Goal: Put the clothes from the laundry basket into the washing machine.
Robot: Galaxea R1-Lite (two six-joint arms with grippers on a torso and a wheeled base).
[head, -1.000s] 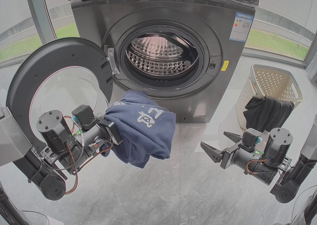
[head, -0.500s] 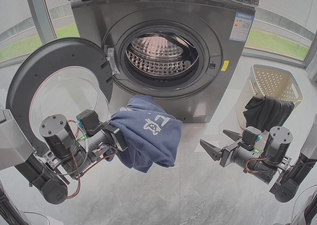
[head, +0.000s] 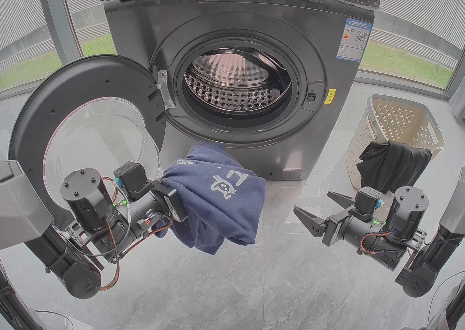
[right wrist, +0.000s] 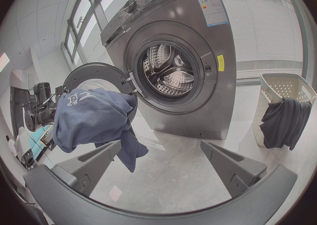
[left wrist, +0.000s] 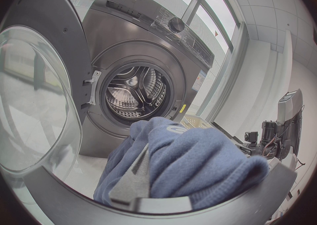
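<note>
Blue sweatshirt (head: 215, 195) is held off the floor, just below and in front of the washing machine (head: 310, 45) opening. It is bunched over the left gripper (left wrist: 145, 176), which appears clamped on it, though one finger is buried in fabric. Round door (head: 82, 84) is swung open to the robot's left, exposing the steel drum (head: 237, 79). Black garment (head: 392, 164) is draped over the near rim of the laundry basket (head: 402, 118), right of the machine. Right gripper (head: 314, 206) is held low between sweatshirt and basket, jaws spread wide.
</note>
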